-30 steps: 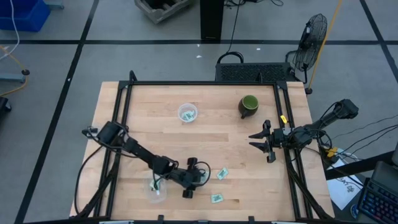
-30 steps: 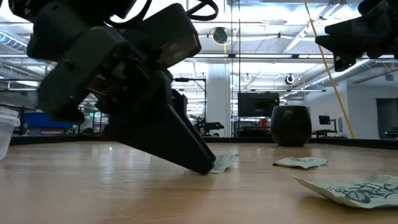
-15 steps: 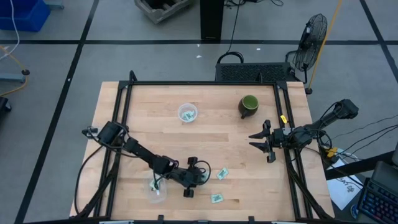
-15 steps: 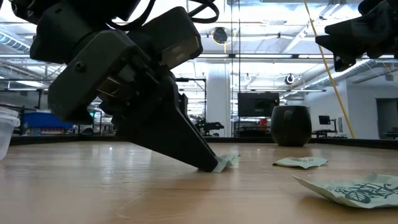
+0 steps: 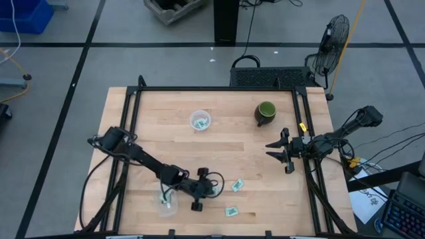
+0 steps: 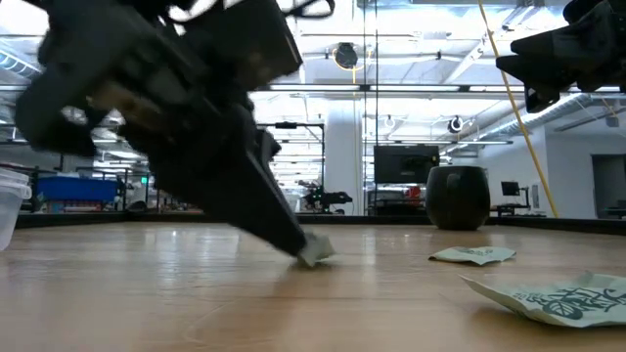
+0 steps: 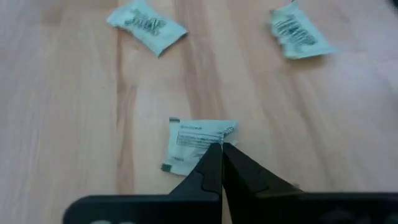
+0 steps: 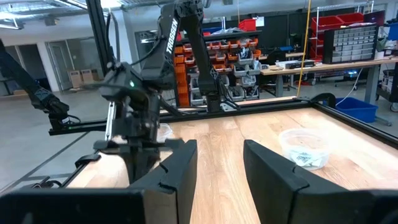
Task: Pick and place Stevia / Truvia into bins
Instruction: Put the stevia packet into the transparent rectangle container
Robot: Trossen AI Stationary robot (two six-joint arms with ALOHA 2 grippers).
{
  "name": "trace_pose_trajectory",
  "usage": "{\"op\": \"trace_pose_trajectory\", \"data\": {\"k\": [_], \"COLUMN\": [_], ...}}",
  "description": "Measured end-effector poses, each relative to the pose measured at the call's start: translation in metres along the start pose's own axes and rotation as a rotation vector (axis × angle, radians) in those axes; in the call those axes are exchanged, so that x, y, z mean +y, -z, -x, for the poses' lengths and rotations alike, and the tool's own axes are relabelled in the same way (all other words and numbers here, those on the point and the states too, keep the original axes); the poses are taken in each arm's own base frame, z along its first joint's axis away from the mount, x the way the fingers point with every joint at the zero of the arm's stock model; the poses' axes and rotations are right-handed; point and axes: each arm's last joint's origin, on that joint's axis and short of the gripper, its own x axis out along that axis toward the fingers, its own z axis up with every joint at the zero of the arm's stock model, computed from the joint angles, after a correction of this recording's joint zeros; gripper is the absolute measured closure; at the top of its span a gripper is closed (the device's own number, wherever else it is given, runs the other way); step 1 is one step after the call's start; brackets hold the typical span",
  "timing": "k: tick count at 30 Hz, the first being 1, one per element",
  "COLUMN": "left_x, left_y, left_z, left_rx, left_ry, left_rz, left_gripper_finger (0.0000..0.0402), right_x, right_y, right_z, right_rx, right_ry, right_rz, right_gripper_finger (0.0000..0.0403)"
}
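Pinching 1 sachet (image 7: 198,142) by its edge, the left gripper (image 7: 221,149) has its fingertips pressed together right at the tabletop, near the table's front edge in the high view, presumably to carry the packet to the clear tub (image 5: 167,201) just to its left. That tub already seems to hold some green paper, though I cannot tell how many. The held sachet carries small printed lines, too fine to read. 2 more sachets (image 5: 237,185) lie flat just right of the gripper, their green lettering also illegible. Farther back stands the round cup (image 5: 200,121), then a dark green mug (image 5: 265,113). The right gripper (image 8: 214,165) waits at the table's right edge, jaws spread, holding nothing.
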Motion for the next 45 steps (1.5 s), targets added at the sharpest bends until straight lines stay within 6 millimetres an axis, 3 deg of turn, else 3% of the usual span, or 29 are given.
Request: {"op": "trace_pose_trajectory", "data": {"k": [7,11,18,27,34,40,45], "left_x": [-0.008,-0.018,-0.05,-0.086,-0.094,-0.096,-0.094], "left_y": [-0.01,-0.01,0.003,0.012,0.034,0.047,0.059], "left_z": [0.034,0.061,0.113,0.17,0.176,0.165,0.149], "left_rx": [0.044,0.123,0.271,0.163,0.188,0.273,0.341], "left_ry": [-0.002,0.01,0.07,0.028,-0.136,-0.189,-0.277], "left_rz": [0.032,0.049,0.136,0.152,0.167,0.221,0.239], "left_gripper_finger": [0.0372,0.0382,0.0386,0.039,0.0384,0.0397,0.0365], "right_x": [0.0,0.0,0.0,0.0,0.0,0.0,0.0], "right_y": [0.0,0.0,0.0,0.0,0.0,0.0,0.0], "right_z": [0.0,0.0,0.0,0.0,0.0,0.0,0.0], "right_rx": [-0.001,0.0,-0.001,0.0,0.0,0.001,0.0], "right_ry": [0.0,0.0,0.0,0.0,0.0,0.0,0.0], "right_rz": [-0.001,0.0,-0.001,0.0,0.0,0.0,0.0], "right_gripper_finger": [0.0279,0.0279,0.0279,0.0279,0.028,0.028,0.028]}}
